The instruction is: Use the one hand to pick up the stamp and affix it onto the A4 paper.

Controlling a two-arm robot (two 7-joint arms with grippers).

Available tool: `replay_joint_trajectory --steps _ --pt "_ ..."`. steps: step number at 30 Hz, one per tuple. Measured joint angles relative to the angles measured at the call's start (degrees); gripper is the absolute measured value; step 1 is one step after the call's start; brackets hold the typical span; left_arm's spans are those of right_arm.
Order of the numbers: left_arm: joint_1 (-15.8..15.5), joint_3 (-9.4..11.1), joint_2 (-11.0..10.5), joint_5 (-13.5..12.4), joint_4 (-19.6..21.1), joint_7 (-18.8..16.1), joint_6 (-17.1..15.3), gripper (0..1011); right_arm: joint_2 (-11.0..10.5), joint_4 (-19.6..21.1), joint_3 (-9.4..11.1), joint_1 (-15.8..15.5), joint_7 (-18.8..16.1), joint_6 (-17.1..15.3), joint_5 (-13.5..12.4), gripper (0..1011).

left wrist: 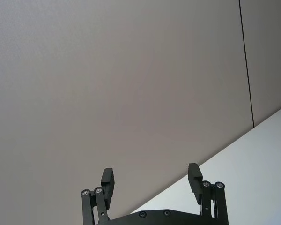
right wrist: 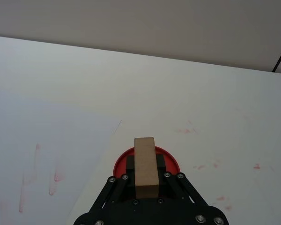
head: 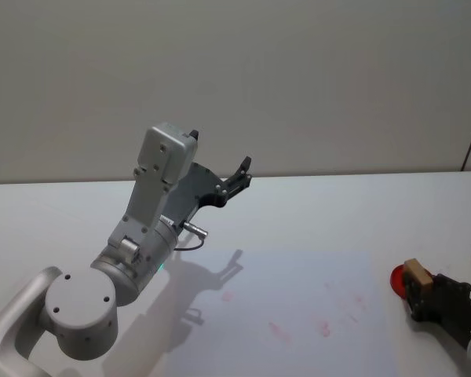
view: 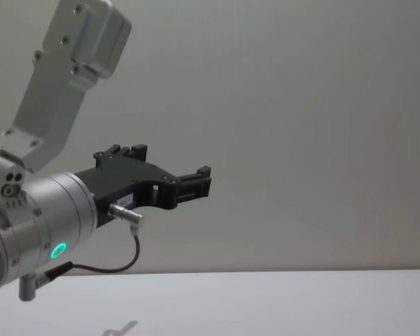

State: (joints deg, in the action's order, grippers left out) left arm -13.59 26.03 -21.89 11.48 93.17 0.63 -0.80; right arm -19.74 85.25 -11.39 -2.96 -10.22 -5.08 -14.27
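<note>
Stamp [right wrist: 145, 159], likely light stiff wood, clamped at flanks by right tool [right wrist: 145, 171] at surface's [right wrist: 201, 93] right edge; left tool [left wrist: 151, 180] raised, splayed.

I'm seeing just the upper part of the stamp [right wrist: 145, 159]. The right gripper [right wrist: 145, 165] is hiding its base and the near side of the red pad [right wrist: 171, 158]. The left arm's shadow is covering the A4 paper's [head: 298, 314] left edge, and the head view is cutting off its near edge. The red marks [head: 323, 328] are looking too faint to read.
</note>
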Motion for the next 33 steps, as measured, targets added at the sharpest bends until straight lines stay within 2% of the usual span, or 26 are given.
replay_joint_trajectory --steps 8,18,25,33 --pt "0.0 0.0 0.0 0.0 0.0 0.0 0.0 1001 0.1 1.1 0.3 -0.2 -1.2 1.5 -2.3 220" --pt "0.0 0.0 0.0 0.0 0.0 0.0 0.0 1001 0.3 3.7 0.1 -0.8 -4.5 3.7 -5.1 221" --pt "0.0 0.0 0.0 0.0 0.0 0.0 0.0 1001 0.9 4.9 -0.9 -1.2 -6.3 4.0 -4.9 221" --pt "0.0 0.0 0.0 0.0 0.0 0.0 0.0 1001 1.9 5.8 -2.6 -1.6 -8.2 4.0 -2.4 221"
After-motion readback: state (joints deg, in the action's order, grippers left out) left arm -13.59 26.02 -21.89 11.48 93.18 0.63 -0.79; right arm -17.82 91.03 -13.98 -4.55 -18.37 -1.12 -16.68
